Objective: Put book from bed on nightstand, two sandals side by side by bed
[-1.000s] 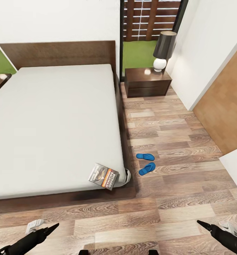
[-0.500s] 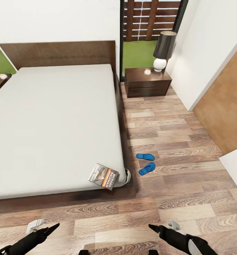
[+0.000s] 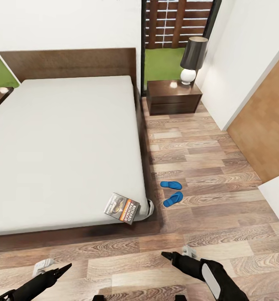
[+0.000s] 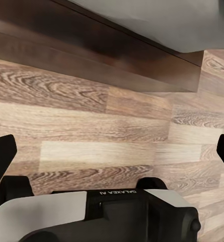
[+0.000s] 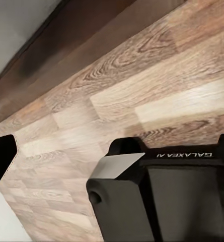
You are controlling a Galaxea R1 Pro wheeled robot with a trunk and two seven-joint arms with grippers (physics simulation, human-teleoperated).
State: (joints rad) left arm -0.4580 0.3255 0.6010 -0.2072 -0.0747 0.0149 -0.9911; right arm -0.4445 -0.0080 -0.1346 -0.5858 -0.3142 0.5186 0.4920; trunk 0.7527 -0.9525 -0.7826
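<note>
Now R arm (image 3: 214, 278) low over floor (image 3: 206, 167), angled toward bed (image 3: 64, 146); both fingers wide.

White walls (image 3: 72, 21) rise over a wood-plank floor (image 3: 206, 167), with a dark-shaded lamp (image 3: 193, 58) by the tall window (image 3: 177, 37) showing grass and fence.

The book (image 3: 122, 207) lies flat at the white bed's (image 3: 64, 146) near corner, cover up, seemingly overhanging the edge; two blue sandals (image 3: 172, 192) lie on the plank floor just beside the bed, splayed apart; the dark nightstand (image 3: 173, 97) stands by the headboard.
</note>
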